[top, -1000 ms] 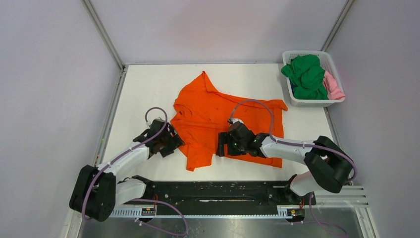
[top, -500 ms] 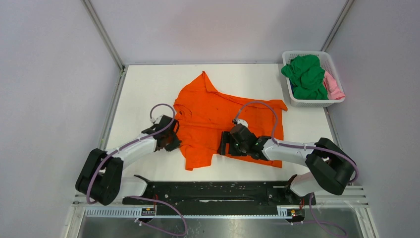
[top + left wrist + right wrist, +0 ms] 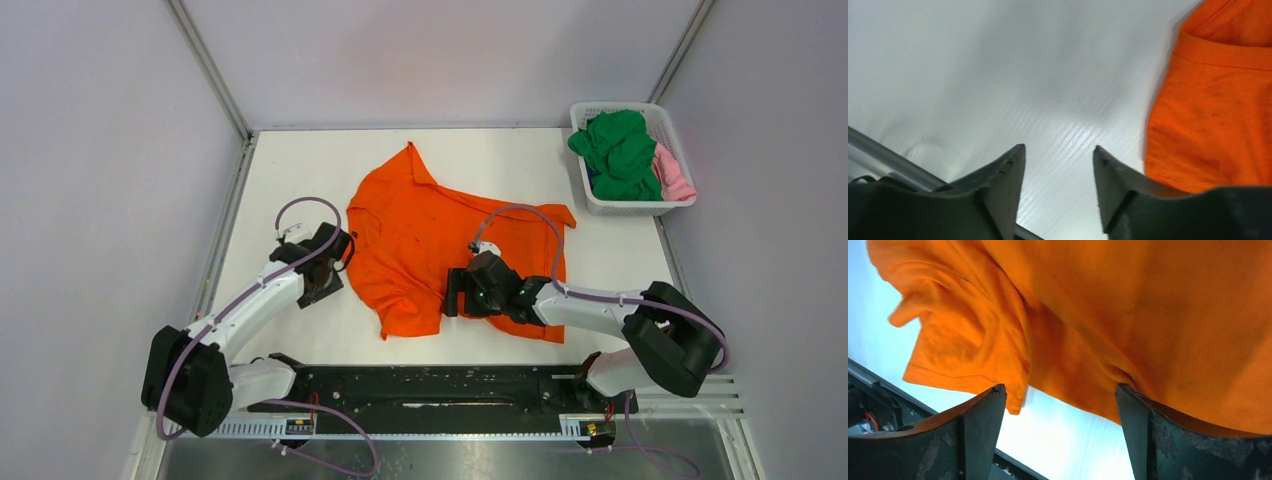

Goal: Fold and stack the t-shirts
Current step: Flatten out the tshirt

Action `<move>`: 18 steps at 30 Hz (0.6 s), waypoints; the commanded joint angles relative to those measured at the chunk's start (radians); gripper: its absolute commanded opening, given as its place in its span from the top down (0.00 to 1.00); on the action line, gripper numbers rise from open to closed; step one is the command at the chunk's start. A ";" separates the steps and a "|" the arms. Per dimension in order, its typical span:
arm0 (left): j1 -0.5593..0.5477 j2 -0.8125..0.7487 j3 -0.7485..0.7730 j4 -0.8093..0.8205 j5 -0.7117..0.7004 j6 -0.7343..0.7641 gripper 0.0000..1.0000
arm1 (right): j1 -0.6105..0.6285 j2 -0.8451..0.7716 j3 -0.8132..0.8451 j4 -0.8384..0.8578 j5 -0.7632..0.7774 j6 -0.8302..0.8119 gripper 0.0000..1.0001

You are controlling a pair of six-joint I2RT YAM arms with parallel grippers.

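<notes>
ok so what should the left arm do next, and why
Probably slide the left gripper sideways onto the orange t-shirt at its near hem and close there. In the left wrist view its jaws stand apart over bare table with nothing between them, the hem lies just beside one jaw, and the shirt is rumpled and unfolded.

Pale lilac-grey walls (image 3: 450, 60) enclose a white table (image 3: 300, 170), seemingly framed by metal corner posts (image 3: 205, 65).

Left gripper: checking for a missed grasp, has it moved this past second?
Yes: the left gripper has moved up, slightly leftward.
</notes>
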 commanded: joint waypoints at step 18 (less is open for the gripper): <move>-0.071 -0.102 -0.182 0.458 0.607 0.097 0.23 | 0.176 -0.053 0.070 -0.081 -0.027 -0.149 0.12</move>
